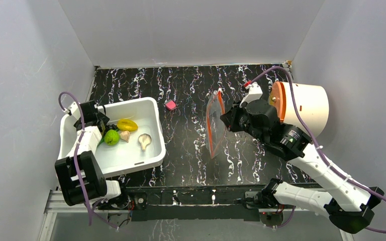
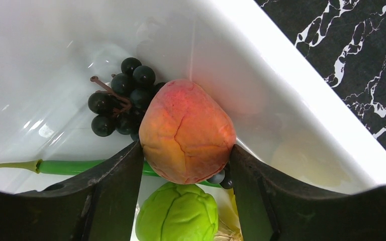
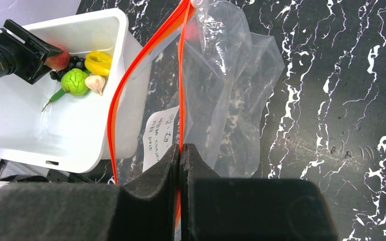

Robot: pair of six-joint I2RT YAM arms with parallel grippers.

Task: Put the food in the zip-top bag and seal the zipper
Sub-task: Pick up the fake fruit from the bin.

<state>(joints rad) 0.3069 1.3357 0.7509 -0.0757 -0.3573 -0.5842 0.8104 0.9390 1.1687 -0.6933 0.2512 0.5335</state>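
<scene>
Operator: Where is the clear crinkly zip-top bag (image 1: 215,128)?

Observer: Held up on edge over the black marbled table (image 1: 191,150), between the white plastic bin (image 1: 153,108) and the right arm. The right gripper (image 3: 181,150) has its fingers pressed together on one half of the orange-red zipper strip (image 3: 182,75). The other half bows away toward the bin, so the mouth gapes. A white written label (image 3: 160,135) shows through the plastic.

Operator: And the left gripper (image 2: 186,147)?

Observer: Down in a corner of the bin, drawn in narrow, with a finger touching each side of the orange-red toy peach (image 2: 186,125). I cannot tell whether the peach is off the bin floor.

Operator: The other food?

Observer: All in the bin. A cluster of dark toy grapes (image 2: 120,100) sits just behind the peach, and a long green pod (image 2: 70,166) runs beneath it. The wrinkled green ball (image 2: 178,213) lies just beside them. From above, the yellow banana-like piece (image 1: 127,124), the beige garlic (image 1: 125,135) and the beige mushroom (image 1: 144,141) lie near the bin's middle.

Operator: Anything loose on the table?

Observer: A small pink block (image 1: 171,105), between the bin and the bag.
</scene>
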